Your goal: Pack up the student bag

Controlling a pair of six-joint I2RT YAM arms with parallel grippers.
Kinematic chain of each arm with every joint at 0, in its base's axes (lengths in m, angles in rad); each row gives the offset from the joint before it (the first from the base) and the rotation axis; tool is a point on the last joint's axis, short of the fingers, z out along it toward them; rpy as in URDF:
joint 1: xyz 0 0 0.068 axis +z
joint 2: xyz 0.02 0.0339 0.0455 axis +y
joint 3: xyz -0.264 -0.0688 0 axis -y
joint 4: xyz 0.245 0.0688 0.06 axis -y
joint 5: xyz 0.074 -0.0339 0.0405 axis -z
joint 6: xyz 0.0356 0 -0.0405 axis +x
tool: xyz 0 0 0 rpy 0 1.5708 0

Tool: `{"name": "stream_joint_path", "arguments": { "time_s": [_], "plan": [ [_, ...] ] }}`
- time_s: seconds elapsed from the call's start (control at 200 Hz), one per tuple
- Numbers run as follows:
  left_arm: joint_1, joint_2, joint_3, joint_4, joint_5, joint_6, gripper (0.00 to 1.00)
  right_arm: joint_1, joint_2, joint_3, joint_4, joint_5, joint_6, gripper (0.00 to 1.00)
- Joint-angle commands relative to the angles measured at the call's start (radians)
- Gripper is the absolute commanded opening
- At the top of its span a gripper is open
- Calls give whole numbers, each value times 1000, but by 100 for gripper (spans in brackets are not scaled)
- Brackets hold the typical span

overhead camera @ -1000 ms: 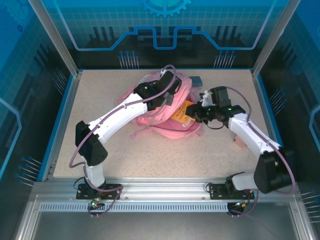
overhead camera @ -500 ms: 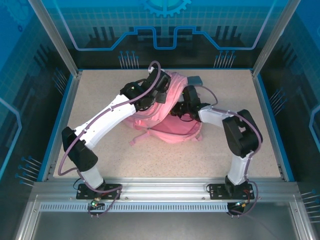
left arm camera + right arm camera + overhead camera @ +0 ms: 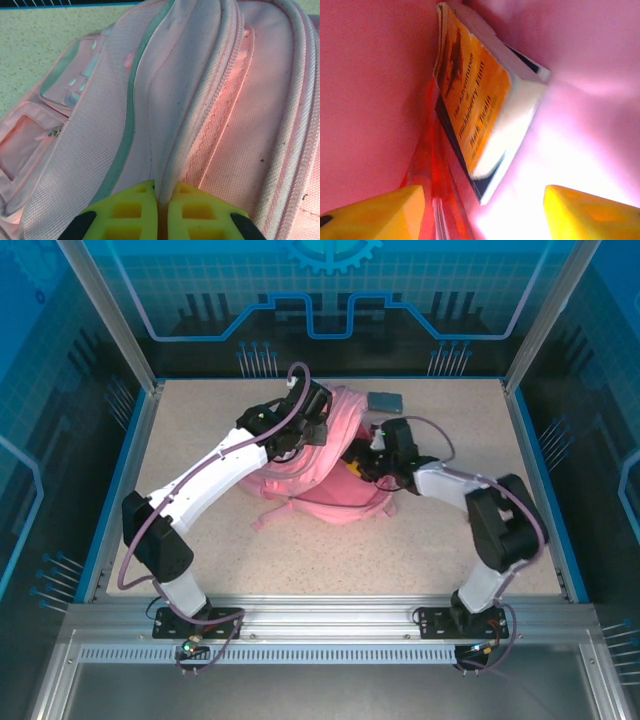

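Observation:
The student bag [image 3: 335, 495] lies mid-table, a pink backpack with its top flap raised. My left gripper [image 3: 308, 428] holds that flap up. In the left wrist view its yellow fingers [image 3: 135, 210] are shut on the bag's zip edge [image 3: 187, 130]. My right gripper [image 3: 370, 462] sits at the bag's mouth. In the right wrist view it [image 3: 482, 210] is open, surrounded by pink lining [image 3: 370, 100]. An orange paperback book [image 3: 475, 95] lies loose inside the bag ahead of the fingers, untouched. A corner of the book [image 3: 353, 466] peeks out in the top view.
A flat grey-blue object [image 3: 385, 400] lies on the table behind the bag. A loose pink strap [image 3: 262, 520] trails toward the near left. Blue-edged walls [image 3: 120, 480] bound the speckled table [image 3: 200, 410].
My right gripper carried the orange book into the bag's mouth, then opened and let it go. My left gripper kept the flap up and shifted left, still shut on it.

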Motion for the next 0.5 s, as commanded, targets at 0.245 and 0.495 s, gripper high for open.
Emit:
{"name": "stream_joint_path", "arguments": {
  "time_s": [0.245, 0.495],
  "plan": [
    [30, 98, 10, 110, 236, 0, 8, -142, -457, -180, -530, 273, -74, 63],
    [73, 88, -82, 166, 419, -53, 57, -106, -476, -74, -607, 267, -147, 72]
  ]
}}
